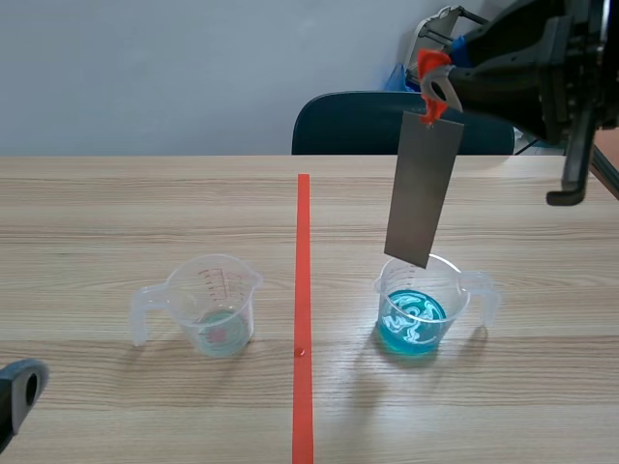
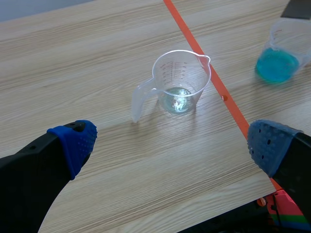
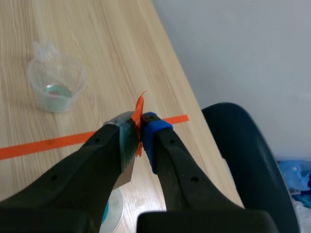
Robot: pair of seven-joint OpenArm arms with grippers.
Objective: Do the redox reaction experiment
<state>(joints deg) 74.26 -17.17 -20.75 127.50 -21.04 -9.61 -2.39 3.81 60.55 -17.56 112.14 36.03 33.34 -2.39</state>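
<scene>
The right gripper (image 3: 141,128) is closed on the top of a grey metal sheet (image 3: 126,174), where an orange tab (image 3: 139,108) sticks out. At ten o'clock from the gripper, well apart, stands a clear cup (image 3: 56,82) with little greenish liquid. A dark chair (image 3: 252,160) is at four o'clock.

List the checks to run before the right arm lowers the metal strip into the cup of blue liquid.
1. Grip: right gripper shut on the orange tab of the metal strip: ok.
2. Strip hanging straight down: not ok, slightly tilted.
3. Strip's lower end over the opening of the blue-liquid cup: cannot tell, depth unclear.
4. Blue-liquid cup upright: ok.
5. Idle arm: left gripper open, clear of the strip: ok.
6. Path: other cup well aside: ok.
</scene>
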